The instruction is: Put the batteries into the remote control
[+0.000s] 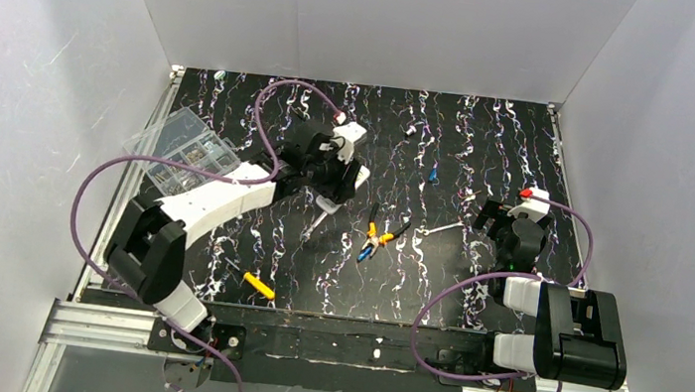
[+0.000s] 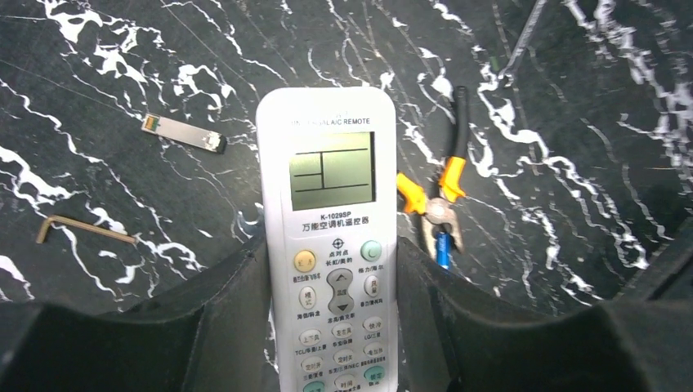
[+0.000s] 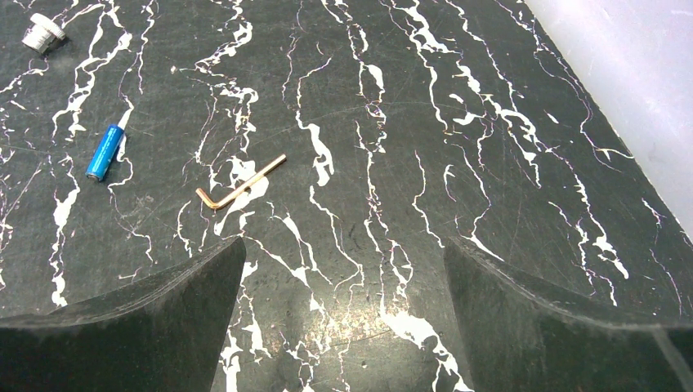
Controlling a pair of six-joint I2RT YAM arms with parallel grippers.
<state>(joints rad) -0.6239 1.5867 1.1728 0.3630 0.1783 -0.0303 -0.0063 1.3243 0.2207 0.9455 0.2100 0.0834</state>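
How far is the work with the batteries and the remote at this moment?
Done: the left gripper has the remote control clamped, its front facing the wrist camera; its back is hidden. In hand: nothing more; the right gripper is open and empty. Left: a blue battery lies loose on the table ahead of it, not yet picked up or loaded.

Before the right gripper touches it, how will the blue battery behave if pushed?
The battery lies on its side and is a smooth cylinder, so it will probably roll sideways. Being tiny, it is likely light, and its glossy skin may slip when gripped.
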